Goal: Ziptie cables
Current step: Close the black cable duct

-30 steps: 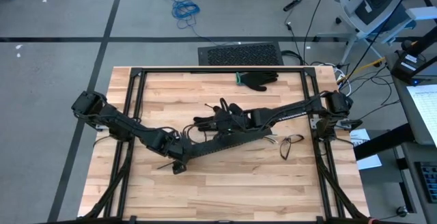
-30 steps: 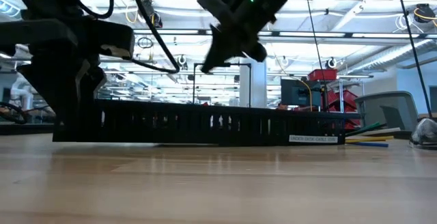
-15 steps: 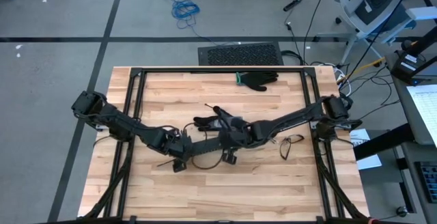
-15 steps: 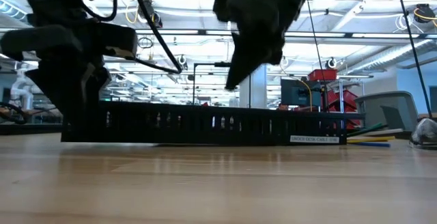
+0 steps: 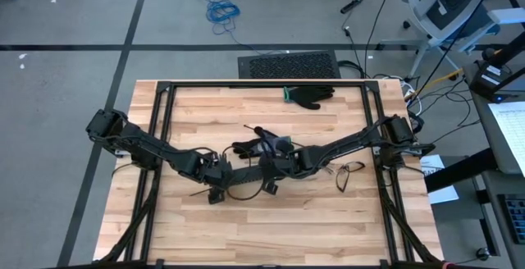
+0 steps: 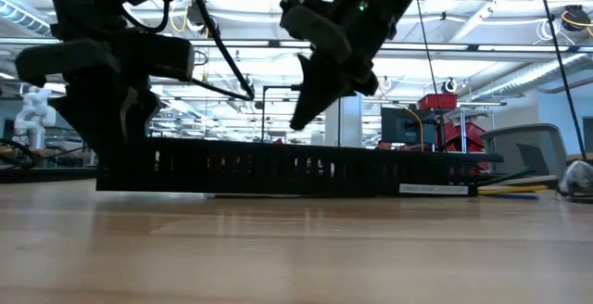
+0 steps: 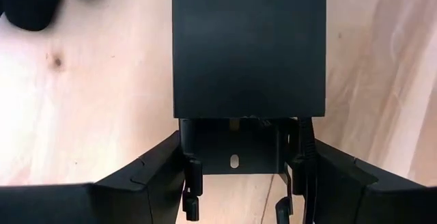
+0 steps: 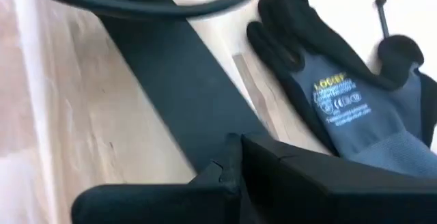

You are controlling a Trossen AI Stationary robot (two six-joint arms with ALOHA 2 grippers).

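Wooden table (image 5: 328,220), cables (image 5: 349,173) near its right edge, axis unclear

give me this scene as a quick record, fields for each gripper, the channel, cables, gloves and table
left gripper: clamped on one end of the black slotted channel
right gripper: shut, empty, just above the channel's middle
channel: lying flat on the wooden table
cables: coloured ends poking out at the channel's far end
gloves: one grey and black glove beside the channel, another dark glove near the table's back edge
zip tie: none clearly seen
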